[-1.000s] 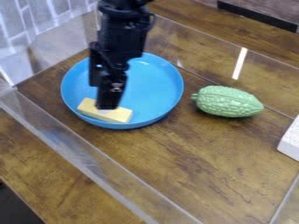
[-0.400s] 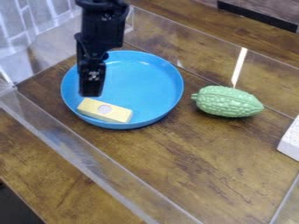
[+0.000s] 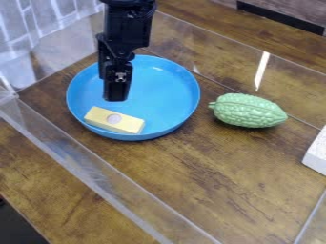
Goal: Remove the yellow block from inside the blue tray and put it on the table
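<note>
So far nothing of the job is complete: the yellow block [image 3: 113,119] lies flat inside the blue tray [image 3: 178,100], near the dish's lower-left rim, left of centre in the frame. The black end effector [image 3: 116,93] hangs over the tray's left half, pointing down, just above and slightly right of the block as the picture shows it, apart from the block. Its jaws read as closed or nearly so and hold nothing, though the dark fingers blur together against the blue. The bare tabletop [image 3: 192,181] fills the lower half of the frame and offers plenty of room to set the block down. A bumpy green gourd [image 3: 249,111] sits on the wood to the right of the tray, well clear of the arm. By all appearances, every step remains: lining up over the block, closing on it, lifting it past the rim and placing it on the wood.
</note>
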